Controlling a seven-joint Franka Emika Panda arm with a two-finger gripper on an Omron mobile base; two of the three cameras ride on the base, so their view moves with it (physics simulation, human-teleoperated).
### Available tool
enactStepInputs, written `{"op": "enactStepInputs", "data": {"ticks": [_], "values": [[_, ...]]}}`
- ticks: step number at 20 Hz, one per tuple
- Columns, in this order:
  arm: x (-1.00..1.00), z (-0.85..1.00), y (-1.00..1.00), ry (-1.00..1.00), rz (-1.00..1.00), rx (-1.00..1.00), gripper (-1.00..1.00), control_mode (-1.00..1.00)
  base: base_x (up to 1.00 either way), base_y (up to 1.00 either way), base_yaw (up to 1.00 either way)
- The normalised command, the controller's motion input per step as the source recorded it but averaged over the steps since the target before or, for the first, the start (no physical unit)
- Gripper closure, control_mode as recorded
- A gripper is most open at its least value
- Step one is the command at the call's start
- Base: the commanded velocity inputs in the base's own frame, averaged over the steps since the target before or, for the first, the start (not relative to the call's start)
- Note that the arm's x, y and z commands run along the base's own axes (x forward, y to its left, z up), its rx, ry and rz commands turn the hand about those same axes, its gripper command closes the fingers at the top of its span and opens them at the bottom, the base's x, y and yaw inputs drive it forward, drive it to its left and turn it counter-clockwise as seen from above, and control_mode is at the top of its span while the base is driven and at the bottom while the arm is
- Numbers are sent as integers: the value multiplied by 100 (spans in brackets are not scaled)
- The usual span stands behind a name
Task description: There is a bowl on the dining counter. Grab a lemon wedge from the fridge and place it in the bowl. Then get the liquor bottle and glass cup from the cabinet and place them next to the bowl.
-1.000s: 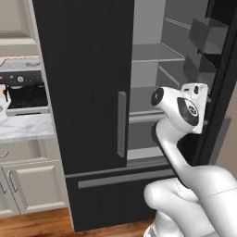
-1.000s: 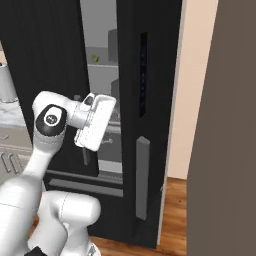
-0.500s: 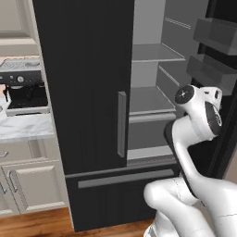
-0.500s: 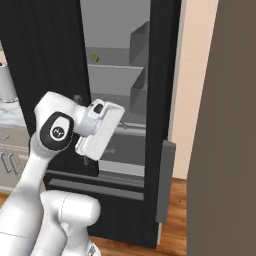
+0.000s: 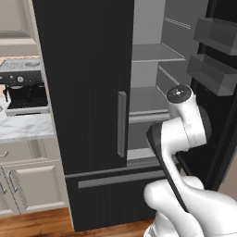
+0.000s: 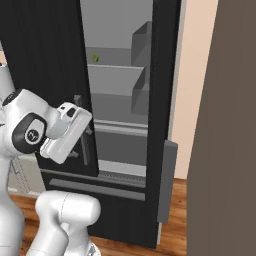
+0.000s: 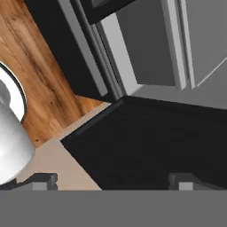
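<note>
1. The fridge stands right of a counter carrying a coffee machine.
2. A lemon wedge lies on an upper shelf inside the fridge.
3. The gripper hangs before the lower shelves.

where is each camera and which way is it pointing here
Left base view: behind the arm's left, facing the fridge with its right door open; the arm rises at lower right.
Right base view: behind the arm's right, facing the grey shelves with a small green thing on one; arm at lower left.
Hand view: on the hand, tilted at the fridge's lower part and wood floor; open fingers at the bottom.
Both base views share the fridge interior and arm.
</note>
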Motion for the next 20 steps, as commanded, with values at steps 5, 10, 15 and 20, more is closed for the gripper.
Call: {"op": "enactStepInputs", "data": {"ticks": [5,10,15,20], "values": [[-6,-51,16,7,20,16,-100,-100,0,0,0],[23,-7,78,-9,-12,25,-100,-100,0,0,0],[25,0,98,-21,-32,41,-100,-100,0,0,0],[44,0,65,-24,-41,45,-100,-100,0,0,0]]}}
